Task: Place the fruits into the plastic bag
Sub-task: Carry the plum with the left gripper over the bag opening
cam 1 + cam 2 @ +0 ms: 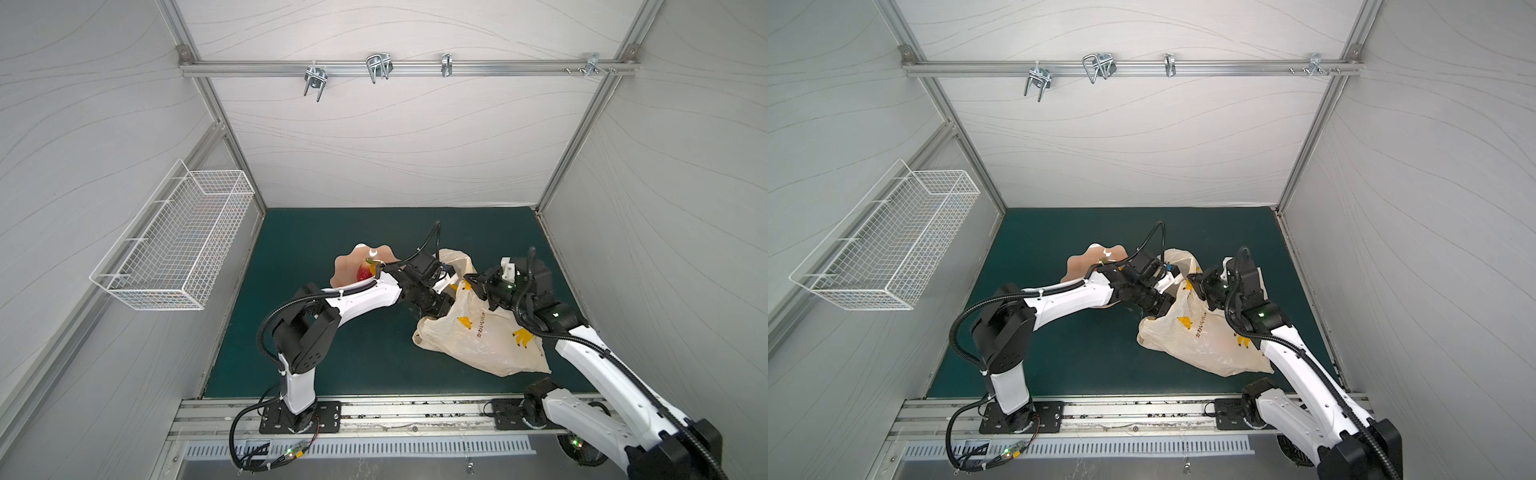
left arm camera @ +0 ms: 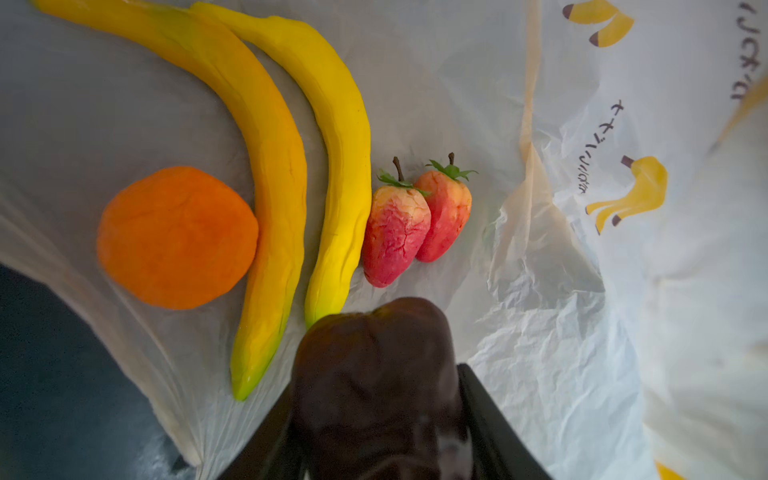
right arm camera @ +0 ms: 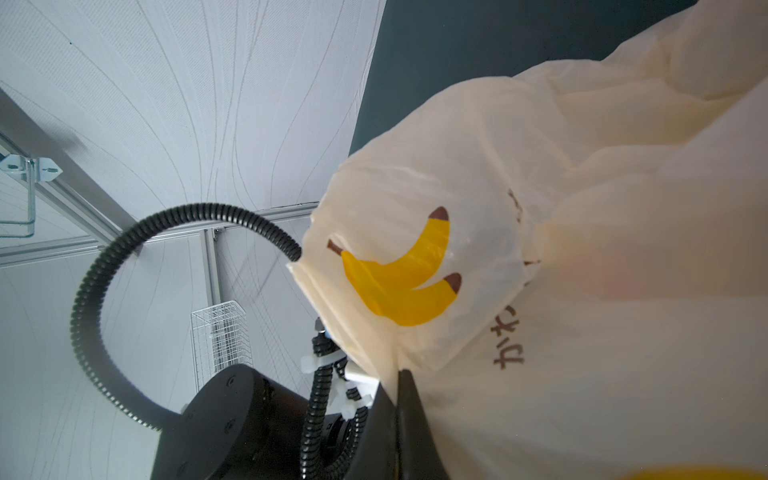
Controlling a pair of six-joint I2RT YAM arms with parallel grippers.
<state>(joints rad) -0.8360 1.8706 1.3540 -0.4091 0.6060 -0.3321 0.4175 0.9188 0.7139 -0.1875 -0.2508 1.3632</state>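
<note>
Fingertips of left gripper hide behind the dark fruit they clamp; right gripper pinches plastic bag edge, jaws closed.

Left arm: glossy white shells between matt black joint housings
Right arm: same white and black build, with small green lights on the black joints
Conduit: black ribbed hose along each arm, fastened by white zip ties
Base plates: flat black rectangles with screws near the corners
Wrist housing: round black cap dotted with small screws
Left gripper: black, slim, tapering fingers
Right gripper: black fingers narrowing to thin tips
</note>
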